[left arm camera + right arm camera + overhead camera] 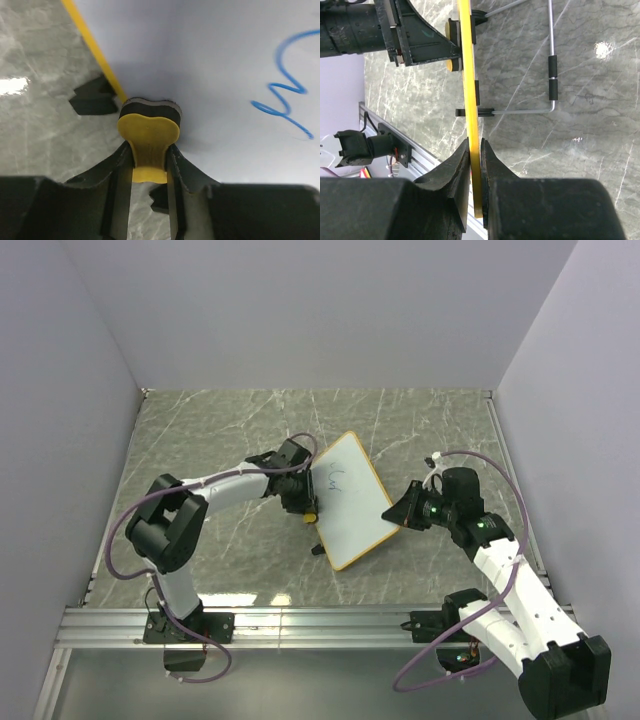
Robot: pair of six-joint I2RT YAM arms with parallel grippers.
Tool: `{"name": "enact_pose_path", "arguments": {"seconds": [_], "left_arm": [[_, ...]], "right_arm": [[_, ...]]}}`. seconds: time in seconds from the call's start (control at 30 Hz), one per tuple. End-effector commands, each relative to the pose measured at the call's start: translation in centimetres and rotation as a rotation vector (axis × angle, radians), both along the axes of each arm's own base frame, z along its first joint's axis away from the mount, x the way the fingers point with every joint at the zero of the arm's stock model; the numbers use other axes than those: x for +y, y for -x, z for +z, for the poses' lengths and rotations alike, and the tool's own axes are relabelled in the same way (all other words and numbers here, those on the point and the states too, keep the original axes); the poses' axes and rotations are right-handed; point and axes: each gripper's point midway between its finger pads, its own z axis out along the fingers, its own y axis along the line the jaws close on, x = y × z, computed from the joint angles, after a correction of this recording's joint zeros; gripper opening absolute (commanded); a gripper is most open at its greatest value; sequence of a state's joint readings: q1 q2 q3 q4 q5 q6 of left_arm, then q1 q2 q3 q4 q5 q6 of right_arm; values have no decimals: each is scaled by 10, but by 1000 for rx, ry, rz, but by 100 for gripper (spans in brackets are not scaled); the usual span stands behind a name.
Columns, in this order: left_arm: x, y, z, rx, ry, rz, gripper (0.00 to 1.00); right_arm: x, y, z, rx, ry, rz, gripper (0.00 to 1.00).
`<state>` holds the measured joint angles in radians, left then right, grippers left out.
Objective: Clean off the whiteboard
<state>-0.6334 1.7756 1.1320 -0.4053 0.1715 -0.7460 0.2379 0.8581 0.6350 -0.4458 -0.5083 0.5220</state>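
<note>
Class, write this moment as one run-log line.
left gripper: shut on eraser, at whiteboard edge | right gripper: shut on whiteboard frame | blue scribbles: present

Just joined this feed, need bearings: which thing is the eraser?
Find the whiteboard mid-table, clamped by the right gripper. At its edge nearest the left arm, the left gripper pinches the eraser: small, yellow, bone-shaped, dark pad against the white face, unlike the black clips.

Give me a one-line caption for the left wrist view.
Left hand presses the yellow eraser to the whiteboard near its edge, blue scribble not yet wiped.
</note>
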Motion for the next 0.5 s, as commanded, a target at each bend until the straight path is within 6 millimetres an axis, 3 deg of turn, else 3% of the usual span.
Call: {"name": "enact_pose_path", "arguments": {"seconds": [0.0,0.1,0.13,0.2,0.23,0.3,0.4,0.47], "left_arm": [[-27,-14,35,-114,-11,-59,0],[-53,-7,53,-141,4,-122,0],[-73,-8,74,-178,38,-151,0],[-88,-2,78,-165,44,-188,0],[-107,1,96,-188,85,-222,0],[-126,2,109,-198,114,-249,0],[-136,3,114,-189,135,-262,0],[-127,-7,112,-201,107,-239,0]], "right_arm": [[-10,-2,-12,30,71,-35,0],[-10,-3,-15,35,73,-34,0],[-9,-3,-15,38,72,-30,0],[-9,-4,-15,34,70,-29,0],[-9,-4,-16,38,70,-31,0],[-9,-5,-15,36,72,-28,0],[-9,-7,-14,34,74,-27,0],[-10,-7,-13,31,78,-31,0]]}}
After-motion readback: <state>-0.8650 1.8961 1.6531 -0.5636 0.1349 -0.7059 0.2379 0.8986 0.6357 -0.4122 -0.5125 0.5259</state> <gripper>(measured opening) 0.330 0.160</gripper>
